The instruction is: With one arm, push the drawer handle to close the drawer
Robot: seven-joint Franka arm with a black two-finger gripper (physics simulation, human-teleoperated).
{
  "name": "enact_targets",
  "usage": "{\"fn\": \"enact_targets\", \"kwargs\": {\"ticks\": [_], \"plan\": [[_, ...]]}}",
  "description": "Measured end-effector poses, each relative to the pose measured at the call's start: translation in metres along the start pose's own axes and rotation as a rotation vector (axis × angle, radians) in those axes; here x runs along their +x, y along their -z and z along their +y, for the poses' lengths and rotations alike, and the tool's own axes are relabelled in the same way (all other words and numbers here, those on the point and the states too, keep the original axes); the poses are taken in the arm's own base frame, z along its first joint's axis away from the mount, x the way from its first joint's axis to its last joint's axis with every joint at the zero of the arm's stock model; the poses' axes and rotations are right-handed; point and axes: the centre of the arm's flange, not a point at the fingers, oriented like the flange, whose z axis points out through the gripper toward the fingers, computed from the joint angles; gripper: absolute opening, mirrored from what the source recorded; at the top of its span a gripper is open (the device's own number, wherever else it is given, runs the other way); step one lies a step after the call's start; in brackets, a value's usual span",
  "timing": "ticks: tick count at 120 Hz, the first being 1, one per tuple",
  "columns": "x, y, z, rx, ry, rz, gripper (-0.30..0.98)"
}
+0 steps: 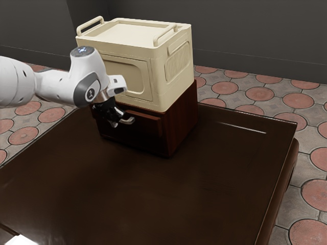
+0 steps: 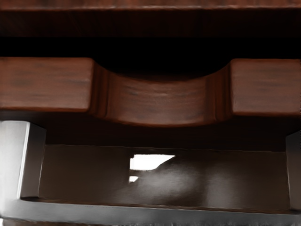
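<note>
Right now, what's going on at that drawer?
The robot arm has its black gripper down at the silver drawer handle; I can't tell whether they touch. The wooden drawer isn't shut: its front stands out from the cabinet, with a dark gap behind. The job is pushing it closed. A cream storage box sits on top.

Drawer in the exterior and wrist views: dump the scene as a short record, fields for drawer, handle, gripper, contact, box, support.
drawer: slightly open, dark gap behind its front
front_edge: curved notch in the middle
handle: metal bar on the drawer front
gripper: at the handle
contact: cannot tell
box: cream, on top of the wooden cabinet
support: cabinet on dark glossy table
</note>
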Motion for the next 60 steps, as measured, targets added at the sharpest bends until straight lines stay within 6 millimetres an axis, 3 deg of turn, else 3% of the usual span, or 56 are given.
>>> {"fn": "enact_targets", "kwargs": {"ticks": [48,54,60], "plan": [[0.011,-0.008,0.001,0.008,-0.034,0.114,-0.1],[-0.007,0.03,0.008,-0.029,-0.027,0.136,-0.09],[-0.038,0.096,0.014,-0.083,-0.018,0.16,0.02]]}}
